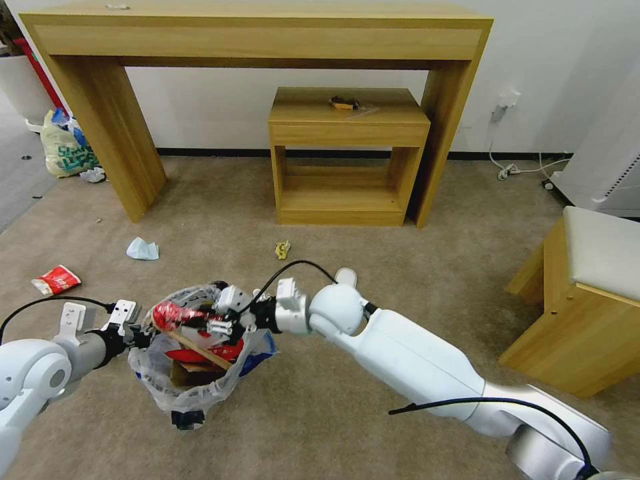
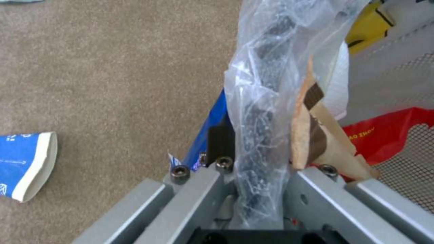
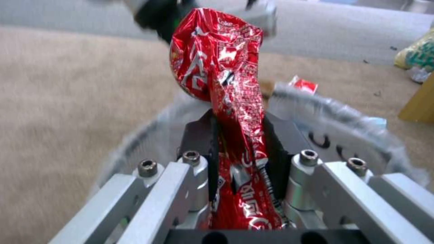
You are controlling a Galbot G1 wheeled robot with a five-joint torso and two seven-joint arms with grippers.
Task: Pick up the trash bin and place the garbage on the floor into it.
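Note:
The trash bin [image 1: 189, 402], black with a clear crinkly bag, hangs low at the front left. My left gripper [image 1: 147, 331] is shut on its left rim; in the left wrist view the left gripper [image 2: 261, 154] clamps the bag-covered bin wall [image 2: 260, 112]. Brown cardboard [image 2: 316, 135], a stick [image 1: 200, 349] and a red carton [image 2: 384, 132] lie inside. My right gripper [image 1: 217, 325] is above the bin's mouth, starting to open on a red wrapper [image 1: 175, 313]. The right wrist view shows the wrapper [image 3: 226, 67] pinched in that gripper [image 3: 239, 139].
On the carpet lie a crushed red carton [image 1: 56, 280], a crumpled tissue [image 1: 142, 249], a yellow scrap [image 1: 283, 249] and a blue-and-white carton [image 2: 27, 166]. A tall wooden table [image 1: 253, 40], a low shelf [image 1: 347, 160], a stool [image 1: 587, 300] and a shopping bag [image 1: 63, 147] stand around.

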